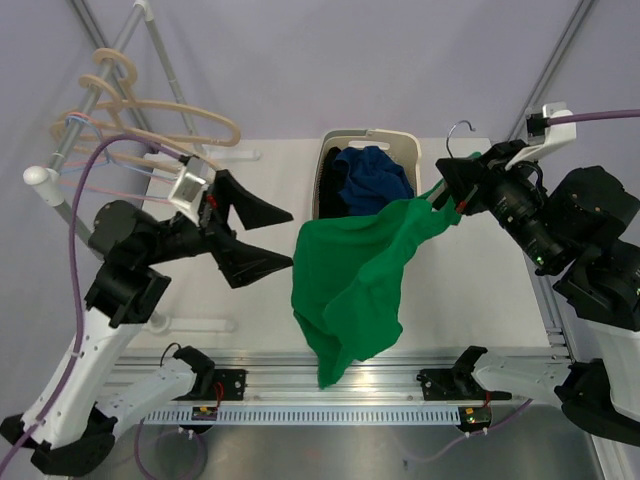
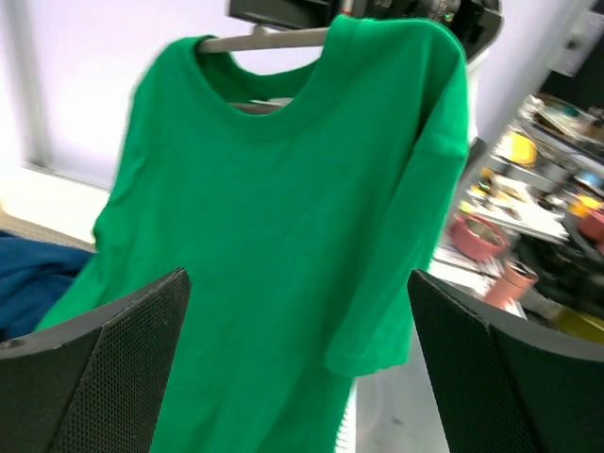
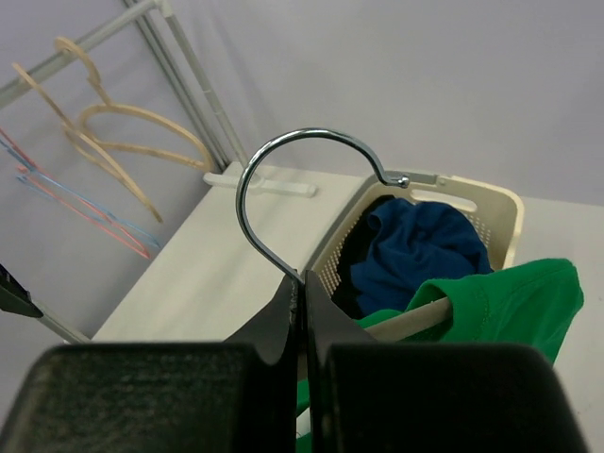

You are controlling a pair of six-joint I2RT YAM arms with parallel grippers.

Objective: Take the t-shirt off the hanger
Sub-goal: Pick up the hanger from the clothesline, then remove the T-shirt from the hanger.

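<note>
The green short-sleeved t-shirt (image 1: 350,290) hung from a pale hanger with a chrome hook (image 3: 283,179) just in front of the cream perforated plastic basket (image 1: 372,133), the right gripper (image 1: 447,197) clenched on the hanger's neck beside that basket, the left gripper (image 1: 290,238) spread wide and empty on the basket's other side.

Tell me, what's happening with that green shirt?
Right gripper shut on hanger. Left gripper open, short of green t-shirt. Shirt not yet off hanger. Nothing between.
</note>
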